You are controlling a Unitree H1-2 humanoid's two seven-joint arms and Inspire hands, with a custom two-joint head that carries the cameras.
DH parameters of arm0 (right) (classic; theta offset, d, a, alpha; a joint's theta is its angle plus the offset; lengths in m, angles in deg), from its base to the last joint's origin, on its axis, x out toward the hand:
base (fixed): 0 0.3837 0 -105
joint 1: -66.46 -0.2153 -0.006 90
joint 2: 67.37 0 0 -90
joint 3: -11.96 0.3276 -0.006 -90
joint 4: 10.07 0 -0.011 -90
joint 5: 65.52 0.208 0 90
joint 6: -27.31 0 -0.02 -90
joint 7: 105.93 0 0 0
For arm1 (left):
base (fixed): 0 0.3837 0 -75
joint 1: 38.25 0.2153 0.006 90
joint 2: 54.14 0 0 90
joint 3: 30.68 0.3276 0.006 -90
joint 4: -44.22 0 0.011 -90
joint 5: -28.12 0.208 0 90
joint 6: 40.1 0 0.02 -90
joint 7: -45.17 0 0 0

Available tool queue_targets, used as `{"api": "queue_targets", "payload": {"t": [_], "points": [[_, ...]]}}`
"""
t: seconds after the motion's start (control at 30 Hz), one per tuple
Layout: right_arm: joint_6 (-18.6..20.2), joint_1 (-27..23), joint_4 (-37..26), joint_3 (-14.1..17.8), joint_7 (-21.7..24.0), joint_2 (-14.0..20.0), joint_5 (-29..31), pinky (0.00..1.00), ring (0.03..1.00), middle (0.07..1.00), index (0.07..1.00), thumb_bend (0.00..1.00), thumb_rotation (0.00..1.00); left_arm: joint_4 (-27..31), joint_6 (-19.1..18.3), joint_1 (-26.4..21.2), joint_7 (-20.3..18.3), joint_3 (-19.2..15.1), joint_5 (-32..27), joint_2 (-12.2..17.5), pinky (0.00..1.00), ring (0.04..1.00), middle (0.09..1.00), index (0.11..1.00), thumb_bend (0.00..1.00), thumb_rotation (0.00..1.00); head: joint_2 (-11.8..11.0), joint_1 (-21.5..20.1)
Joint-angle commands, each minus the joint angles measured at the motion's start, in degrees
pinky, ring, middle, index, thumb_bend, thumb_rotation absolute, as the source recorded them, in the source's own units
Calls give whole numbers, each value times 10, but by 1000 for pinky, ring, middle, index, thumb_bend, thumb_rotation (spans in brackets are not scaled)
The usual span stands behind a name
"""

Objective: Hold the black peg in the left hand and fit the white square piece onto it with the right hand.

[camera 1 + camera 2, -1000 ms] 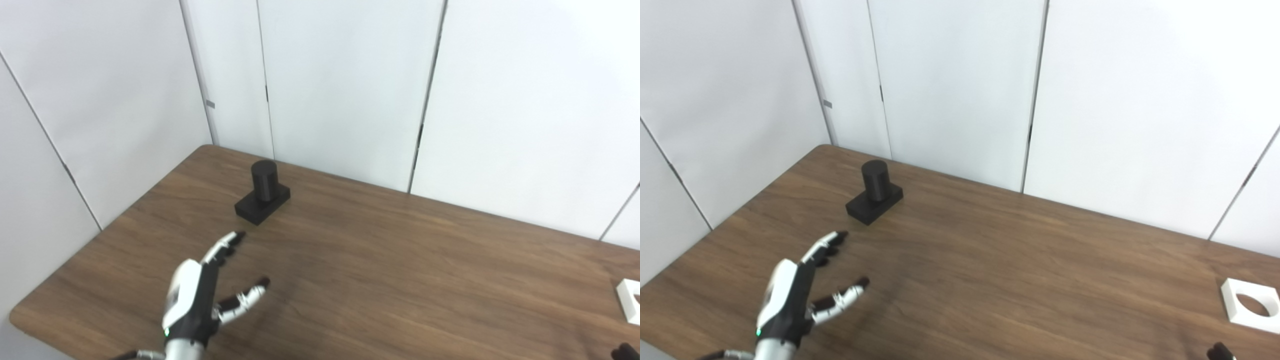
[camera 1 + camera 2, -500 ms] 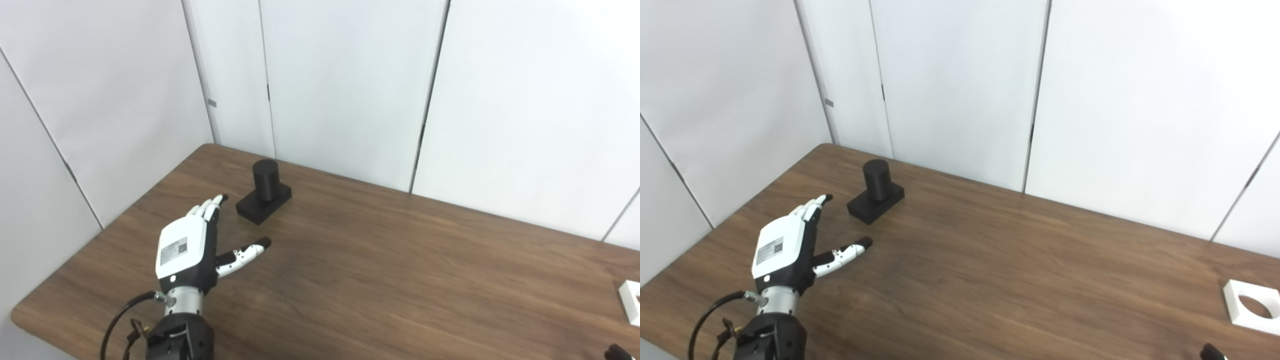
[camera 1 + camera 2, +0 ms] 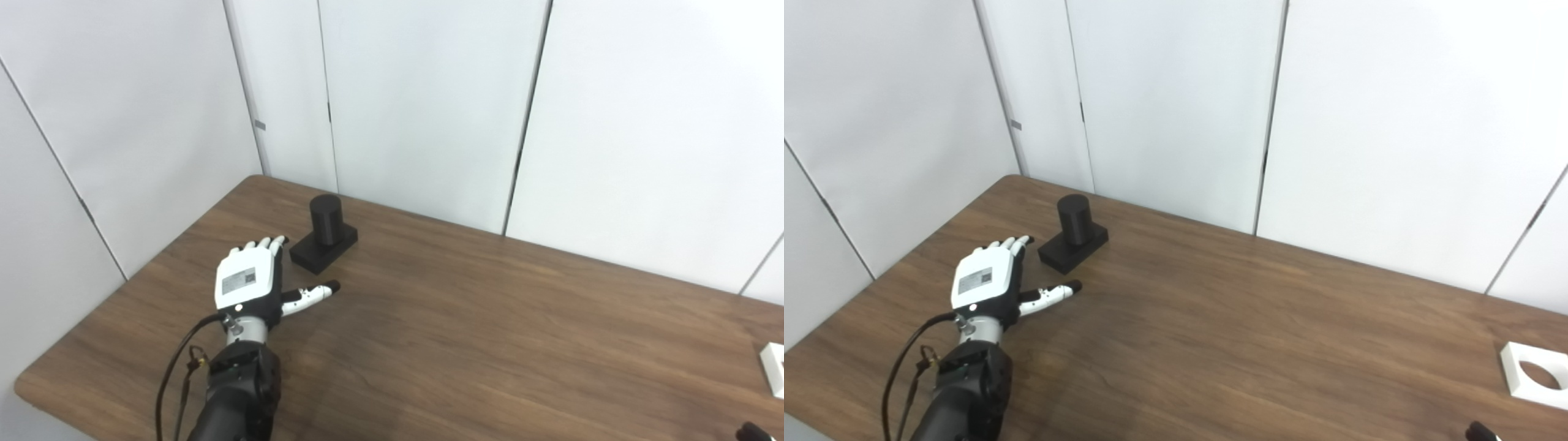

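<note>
The black peg (image 3: 324, 221), a round post on a square black base, stands upright on the brown table (image 3: 465, 331) toward the back, left of centre. My left hand (image 3: 252, 283) is open and empty, fingers spread, just left of and in front of the peg's base, apart from it. The white square piece (image 3: 1536, 375) with a round hole lies flat at the table's right edge. Of my right hand only a dark tip (image 3: 1479, 431) shows at the bottom right corner; whether it is open or shut is hidden.
White wall panels (image 3: 429, 98) close the table in at the back and left. The table's rounded left corner and front edge (image 3: 37, 383) lie near my left forearm (image 3: 236, 398).
My left hand has moved forward and up the table toward the black peg, staying open. The peg and the white piece have not moved.
</note>
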Motion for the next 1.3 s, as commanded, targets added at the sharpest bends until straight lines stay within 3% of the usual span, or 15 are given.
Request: {"api": "queue_targets", "payload": {"t": [0.0,0.17,0.43,0.7,0.8,0.9,1.1,1.27], "points": [[10,4,-9,-1,-2,-7,-5,847,910,880,834,525,1000,-6,-1,-37,12,-1,15,19,971,947,929,896,896,810,1,0],[11,5,-11,-2,-2,-9,-5,840,904,873,833,531,1000,-53,-1,-63,12,6,17,30,991,961,938,913,913,785,6,-4],[13,8,-19,-8,-4,-7,-15,828,884,864,834,503,1000,-120,-1,-85,60,28,-6,57,992,960,938,909,932,786,15,-14],[7,9,-18,-10,0,-5,-11,845,894,875,849,498,1000,-166,-1,-107,90,35,-24,65,994,960,939,914,919,757,17,-21],[-5,10,-13,-10,10,-2,10,946,945,925,904,462,1000,-182,-1,-114,101,36,-24,67,988,953,930,902,907,748,17,-21],[1,9,-13,-9,10,-2,15,959,954,931,908,453,1000,-194,-1,-121,113,35,-31,69,990,951,925,892,903,745,20,-25],[12,7,-16,-7,7,-4,16,959,956,929,903,449,1000,-203,-1,-129,128,36,-59,68,967,935,908,864,892,725,23,-25],[25,7,-23,-6,4,-7,18,952,951,928,900,459,1000,-207,4,-142,135,24,-139,59,923,917,884,809,857,643,26,-28]]}}
